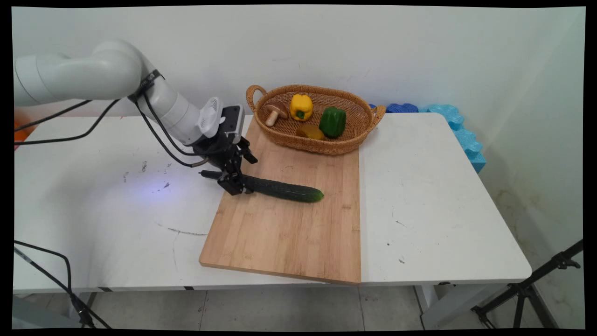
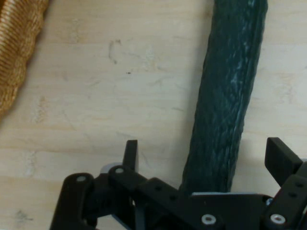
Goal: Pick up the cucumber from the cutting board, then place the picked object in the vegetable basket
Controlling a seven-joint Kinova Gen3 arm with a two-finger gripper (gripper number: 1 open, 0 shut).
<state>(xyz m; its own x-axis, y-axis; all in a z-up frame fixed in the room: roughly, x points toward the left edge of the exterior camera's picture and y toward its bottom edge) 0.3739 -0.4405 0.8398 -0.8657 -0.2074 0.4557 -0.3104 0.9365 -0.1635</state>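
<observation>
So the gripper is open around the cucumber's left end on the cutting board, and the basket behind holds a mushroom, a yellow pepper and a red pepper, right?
One thing is off: the second pepper is green, not red, as the main view shows. The rest holds: the gripper is open around the left end of the cucumber on the cutting board, and the basket also holds the mushroom and yellow pepper.

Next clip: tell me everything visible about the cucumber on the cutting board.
The cucumber is long, dark green and slightly bumpy-skinned, whole and uncut. It lies flat on the wooden cutting board, running from past the board's left edge toward its middle, in front of the wicker basket and apart from it. The end effector straddles its left end: in the hand view the open fingers stand on either side of it, with a gap on each side.
</observation>
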